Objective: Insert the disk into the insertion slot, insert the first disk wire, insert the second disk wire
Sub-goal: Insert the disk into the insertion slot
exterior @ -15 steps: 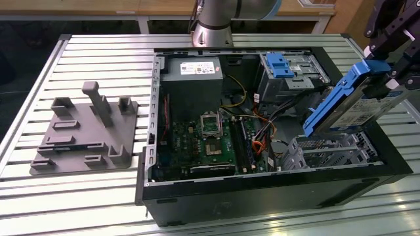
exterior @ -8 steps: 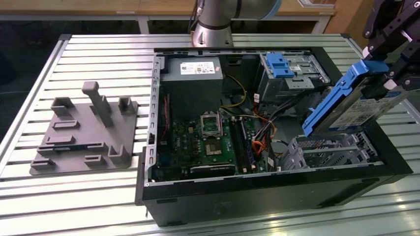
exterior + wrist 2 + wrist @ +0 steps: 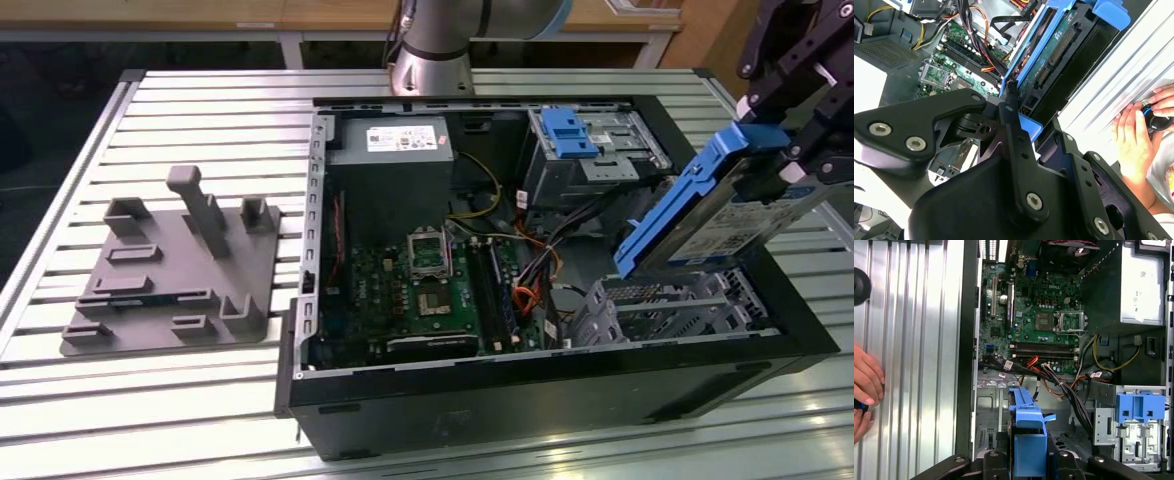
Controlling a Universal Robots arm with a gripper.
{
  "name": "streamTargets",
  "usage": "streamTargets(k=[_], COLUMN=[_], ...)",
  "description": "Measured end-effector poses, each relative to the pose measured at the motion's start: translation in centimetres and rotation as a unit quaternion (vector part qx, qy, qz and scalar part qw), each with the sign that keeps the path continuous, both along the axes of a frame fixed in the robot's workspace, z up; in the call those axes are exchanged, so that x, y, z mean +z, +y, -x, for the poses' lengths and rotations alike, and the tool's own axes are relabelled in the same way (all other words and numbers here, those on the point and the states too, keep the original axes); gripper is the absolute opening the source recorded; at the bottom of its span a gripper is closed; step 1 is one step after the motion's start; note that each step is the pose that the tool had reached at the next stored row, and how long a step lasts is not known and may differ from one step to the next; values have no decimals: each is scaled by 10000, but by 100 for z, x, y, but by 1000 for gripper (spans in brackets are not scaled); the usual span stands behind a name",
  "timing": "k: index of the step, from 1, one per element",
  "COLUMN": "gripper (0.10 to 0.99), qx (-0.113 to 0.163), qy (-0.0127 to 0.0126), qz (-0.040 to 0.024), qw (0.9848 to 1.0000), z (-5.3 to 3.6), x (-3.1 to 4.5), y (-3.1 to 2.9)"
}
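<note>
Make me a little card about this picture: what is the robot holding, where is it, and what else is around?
gripper: shut on the disk
disk: tilted, in the air above the insertion slot, not in it yet
insertion slot: small grey cage inside the computer case
larger cage: also inside the case, with a blue latch
hand: a person's, on the table beside the case

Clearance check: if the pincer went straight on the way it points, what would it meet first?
Probably the insertion slot, just below the disk the pincer holds tilted; depth is unclear, so not certain.
</note>
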State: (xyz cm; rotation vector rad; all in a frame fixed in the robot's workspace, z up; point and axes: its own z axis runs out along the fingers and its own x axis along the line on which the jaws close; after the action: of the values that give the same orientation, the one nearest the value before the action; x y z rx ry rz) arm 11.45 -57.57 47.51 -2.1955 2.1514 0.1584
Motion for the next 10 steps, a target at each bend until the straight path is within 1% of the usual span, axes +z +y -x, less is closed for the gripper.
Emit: streamTargets(k=[10], gripper=[365], qx=[0], qy=[0], qz=[1], qw=[10000], z=[-1], x=[-32], y=[-1])
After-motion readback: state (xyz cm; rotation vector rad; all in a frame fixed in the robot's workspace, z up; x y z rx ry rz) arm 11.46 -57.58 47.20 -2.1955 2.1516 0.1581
